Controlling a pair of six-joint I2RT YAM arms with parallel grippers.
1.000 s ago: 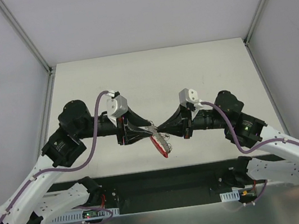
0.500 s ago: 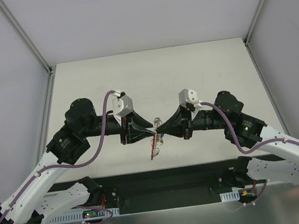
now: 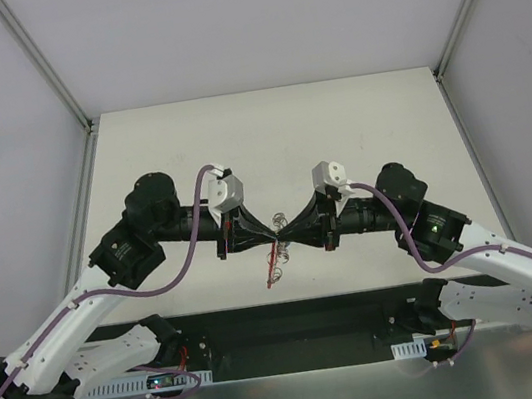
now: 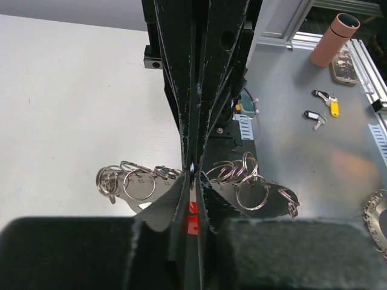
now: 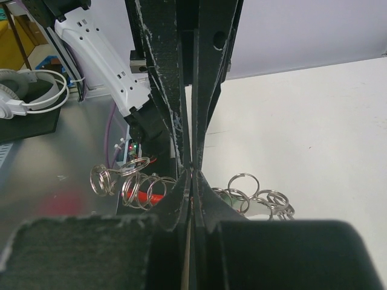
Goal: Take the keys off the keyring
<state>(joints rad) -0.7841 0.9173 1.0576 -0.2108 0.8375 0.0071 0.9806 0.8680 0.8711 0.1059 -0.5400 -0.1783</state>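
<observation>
Above the middle of the tabletop's point(image 3: 267, 139) near edge, the left gripper point(image 3: 271, 230) and right gripper point(image 3: 287, 229) are meeting tip to tip, each with jaws pinching tight on the keyring point(image 3: 273, 257), whose silvery rings and red band are dangling just below them.

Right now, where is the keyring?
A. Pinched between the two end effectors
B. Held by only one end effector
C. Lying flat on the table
A: the left end effector and the right end effector meet tip to tip, both shut on the keyring, which dangles from them.
</observation>
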